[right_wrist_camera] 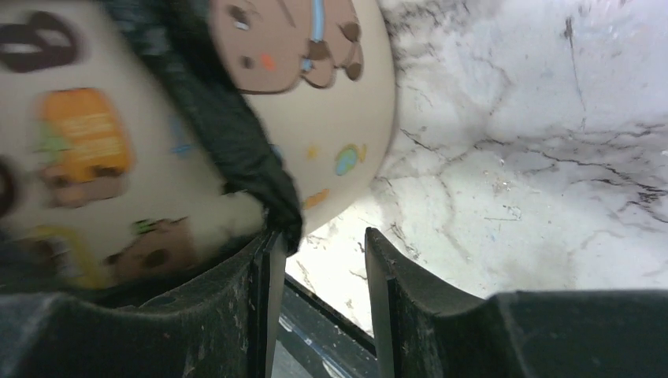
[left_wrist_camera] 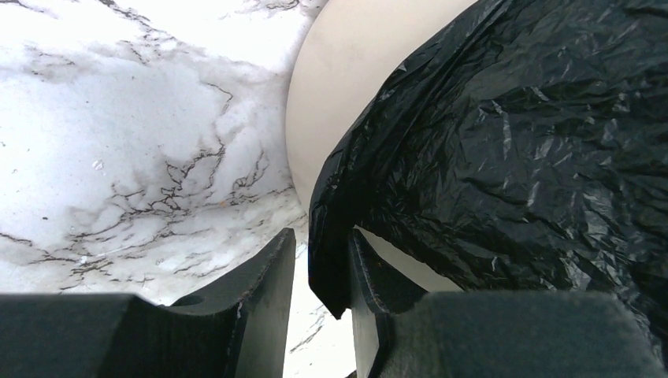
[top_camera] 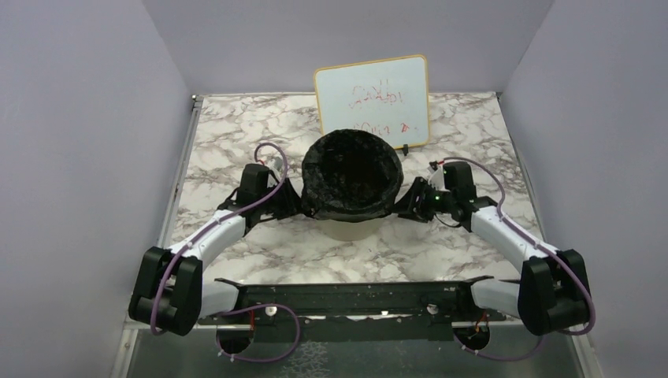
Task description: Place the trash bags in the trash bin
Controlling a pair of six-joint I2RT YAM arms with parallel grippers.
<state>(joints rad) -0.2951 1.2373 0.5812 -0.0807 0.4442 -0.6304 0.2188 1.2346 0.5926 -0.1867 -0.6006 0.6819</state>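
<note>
Left gripper [left_wrist_camera: 321,244] up close: jaws narrow, not clamped. A hanging fold of the trash bag [left_wrist_camera: 512,157] drops into the gap and lies against the finger nearer the bin, with a sliver of daylight on the other side. The trash bin [left_wrist_camera: 346,79] sits right ahead of the fingertips, its cream wall showing beside the bag's skirt.

Right gripper [right_wrist_camera: 321,235]: jaws also narrowly apart, nothing between them. The bag hem ends right at the tip of the bin-side finger; can't tell if it touches. The bin wall ahead of it carries cartoon prints.

From the top view, the bin stands upright on the marble counter [left_wrist_camera: 142,157] between the two grippers, left gripper at one flank, right at the other. The bag lines the inside and is folded out over the rim, covering the upper wall — only the cream base shows below.

Beyond both grippers, just behind the bin, a whiteboard [top_camera: 372,98] with red writing stands propped on the counter.
</note>
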